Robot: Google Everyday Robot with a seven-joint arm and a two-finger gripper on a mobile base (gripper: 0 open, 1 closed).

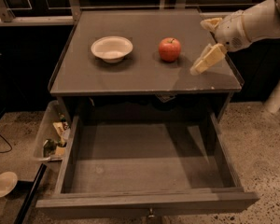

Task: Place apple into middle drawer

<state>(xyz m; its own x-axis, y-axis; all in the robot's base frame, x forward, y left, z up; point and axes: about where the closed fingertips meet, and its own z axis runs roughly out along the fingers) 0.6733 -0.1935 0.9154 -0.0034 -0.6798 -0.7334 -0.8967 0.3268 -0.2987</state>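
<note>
The red apple (170, 49) sits on the grey cabinet top (144, 73), right of centre. The middle drawer (147, 202) is pulled wide open below the top, and its inside is bare. My gripper (208, 41) hangs over the right side of the cabinet top, a short way right of the apple and not touching it. Its two pale fingers are spread apart and hold nothing. The white arm comes in from the upper right.
A white bowl (112, 48) stands on the cabinet top left of the apple. A clear plastic bin (50, 139) of clutter sits on the floor left of the drawer. A pale round dish (3, 184) lies on the floor at lower left.
</note>
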